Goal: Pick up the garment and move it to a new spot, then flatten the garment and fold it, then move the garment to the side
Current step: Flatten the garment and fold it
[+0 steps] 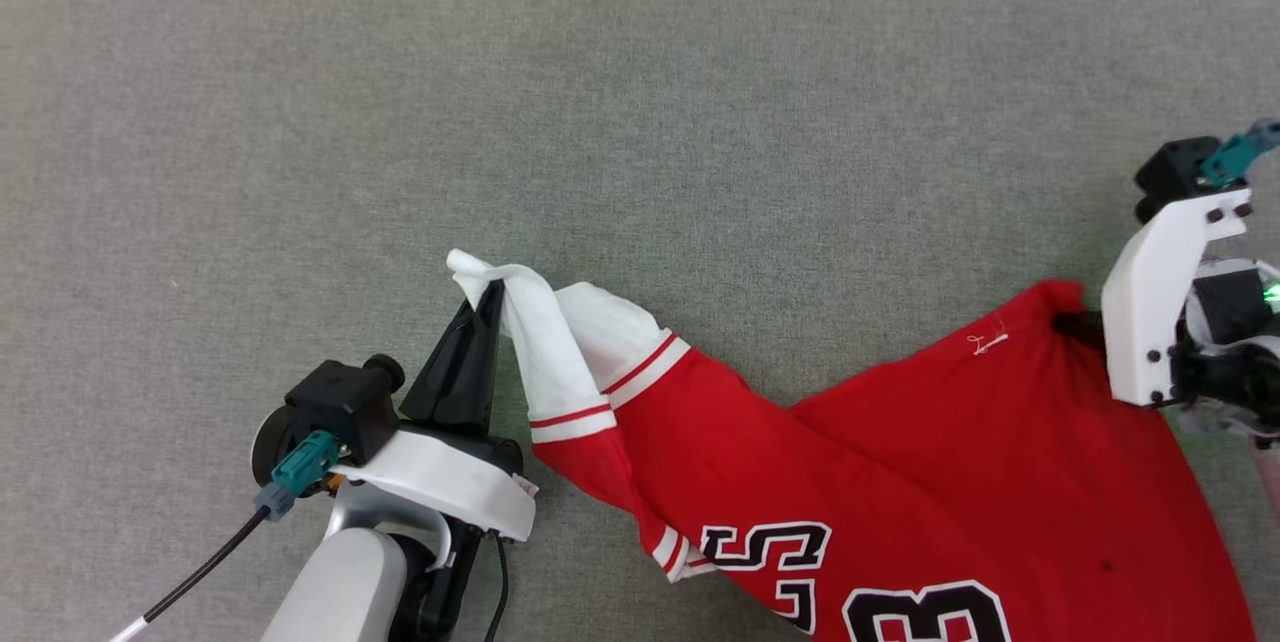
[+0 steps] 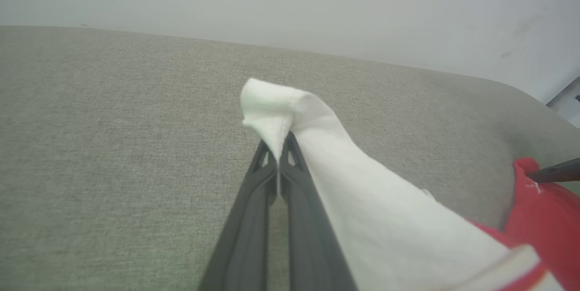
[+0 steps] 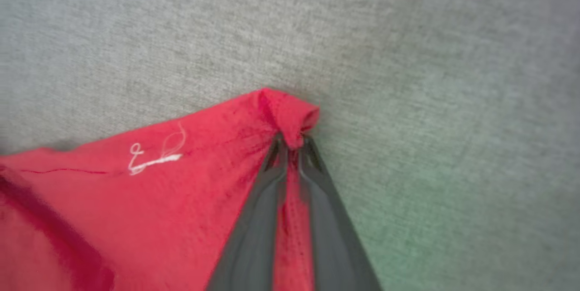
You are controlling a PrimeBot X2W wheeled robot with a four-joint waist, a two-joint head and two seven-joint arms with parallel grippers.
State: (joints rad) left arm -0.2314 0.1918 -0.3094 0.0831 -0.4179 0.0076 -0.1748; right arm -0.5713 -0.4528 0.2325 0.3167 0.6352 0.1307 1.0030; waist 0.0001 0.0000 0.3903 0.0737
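The garment [image 1: 900,442] is a red jersey with white red-striped sleeves and black white-edged numbers, lying crumpled at the lower right of the grey surface. My left gripper [image 1: 488,294] is shut on the end of a white sleeve [image 2: 317,155], which bunches over the dark fingertips [image 2: 290,146]. At the right, my right gripper [image 1: 1078,322] is shut on a red corner of the garment [image 3: 290,118], pinched between its two fingers [image 3: 253,218]. A white thread loop [image 3: 154,157] shows on the red cloth near that corner.
The grey fabric surface [image 1: 600,102] stretches wide to the far side and the left. A pale wall [image 2: 317,5] rises beyond its rounded far edge in the left wrist view. A black cable [image 1: 200,567] trails from my left wrist.
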